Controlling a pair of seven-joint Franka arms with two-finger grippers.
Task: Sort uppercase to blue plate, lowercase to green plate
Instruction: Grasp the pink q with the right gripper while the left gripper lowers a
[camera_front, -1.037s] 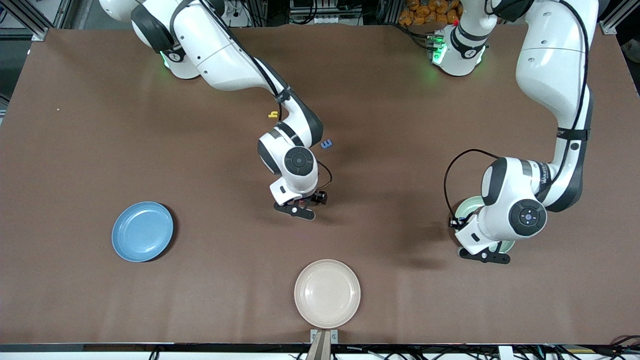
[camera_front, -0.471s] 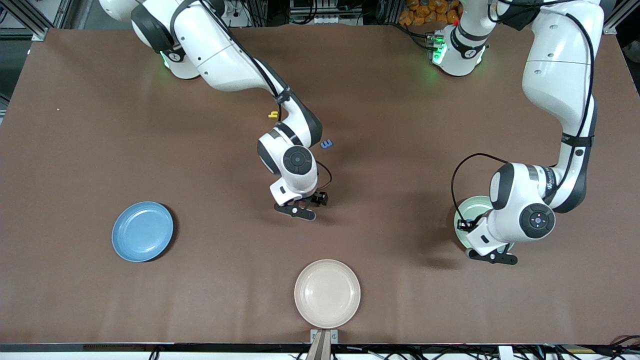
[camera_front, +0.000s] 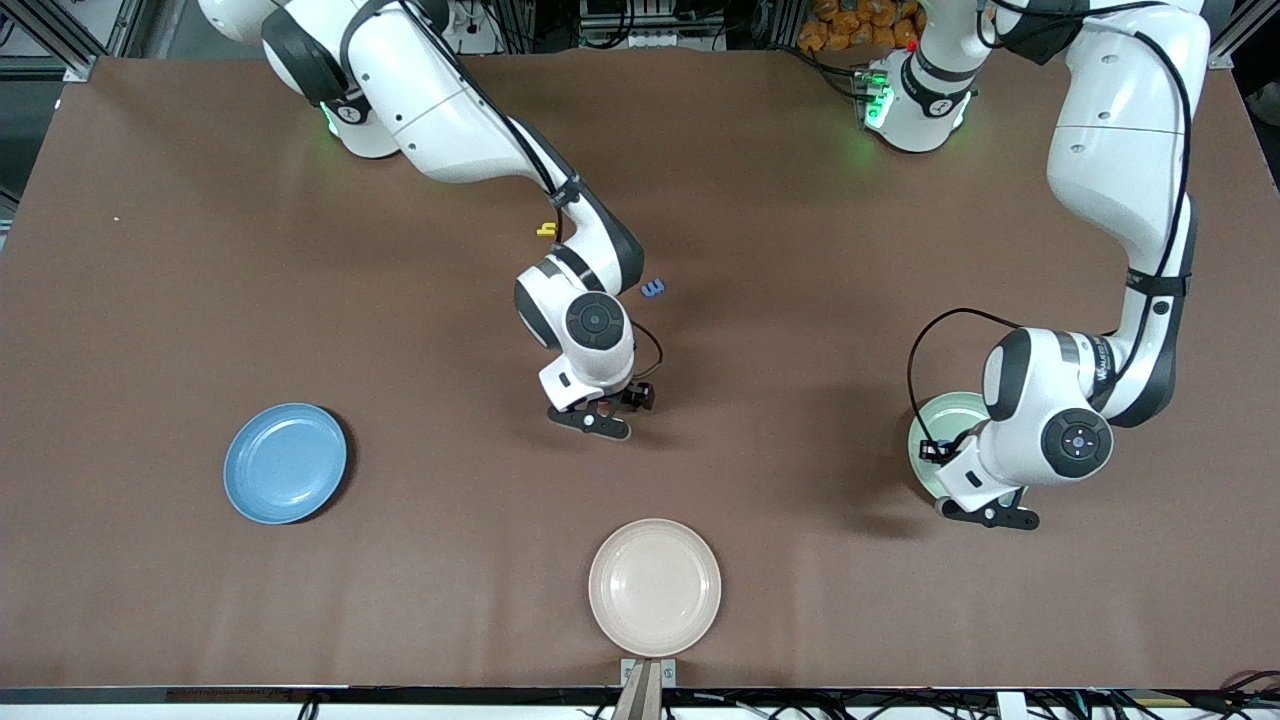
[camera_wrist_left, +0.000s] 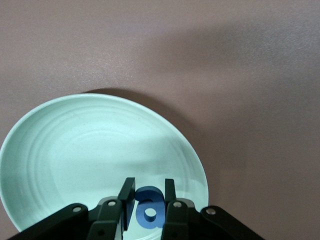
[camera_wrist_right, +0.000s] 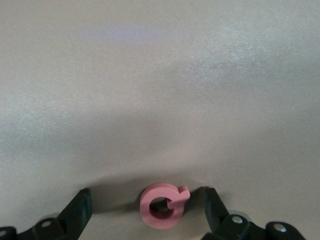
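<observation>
Blue round letter pinched over the green plate; red Q lying between the other arm's spread jaws.

The blue lowercase letter sits squeezed between the two fingers of the left gripper, whose jaws pinch it from both sides just above the rim of the green plate at the left arm's end of the surface. The red Q lies flat on the surface midway between the jaws of the right gripper, which are spread wide with a gap on each side of it. A yellow letter and a blue m lie on the surface outside both sets of jaws, near the right arm. The blue plate lies toward the right arm's end, well apart from either gripper, and a beige plate sits at the surface edge nearest the front camera.
</observation>
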